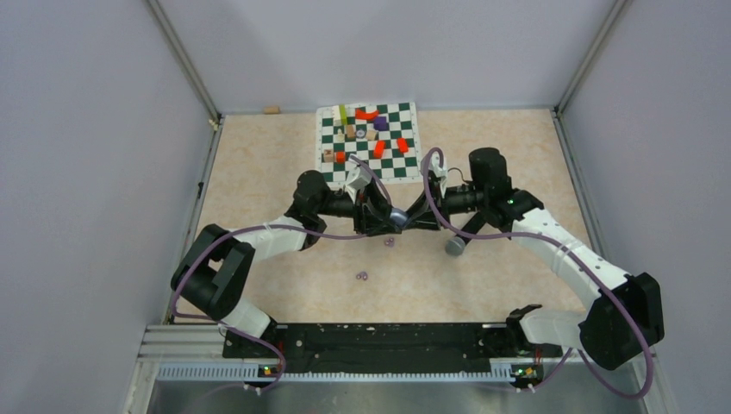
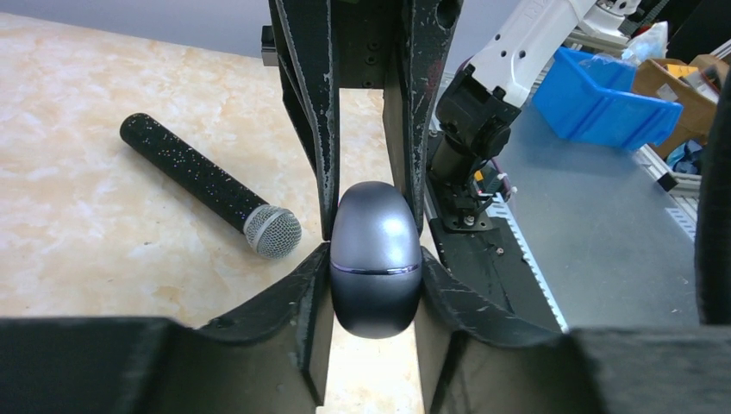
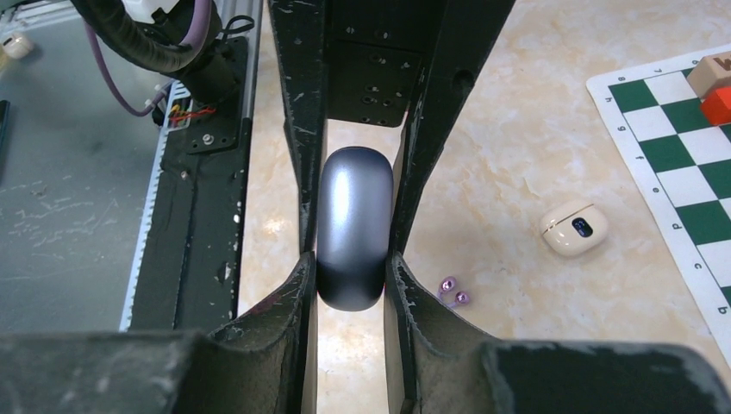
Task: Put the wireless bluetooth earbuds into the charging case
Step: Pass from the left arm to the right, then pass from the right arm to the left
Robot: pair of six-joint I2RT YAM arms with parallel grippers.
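A dark grey egg-shaped charging case (image 1: 397,217) hangs closed above the table between both grippers. My left gripper (image 1: 382,216) is opening around its lower half, with the lid seam showing in the left wrist view (image 2: 376,259). My right gripper (image 1: 417,214) is shut on the other end of the case (image 3: 352,228) from the opposite side. The tiny purple earbuds lie on the table: one piece (image 1: 389,242) just in front of the grippers, another (image 1: 362,276) nearer the bases. One shows beside my right fingers (image 3: 454,291).
A black microphone (image 1: 454,245) with a silver mesh head lies on the table under my right arm (image 2: 211,185). A beige earbud case (image 3: 573,228) lies near the green chessboard (image 1: 405,159), which carries red, purple and wooden pieces.
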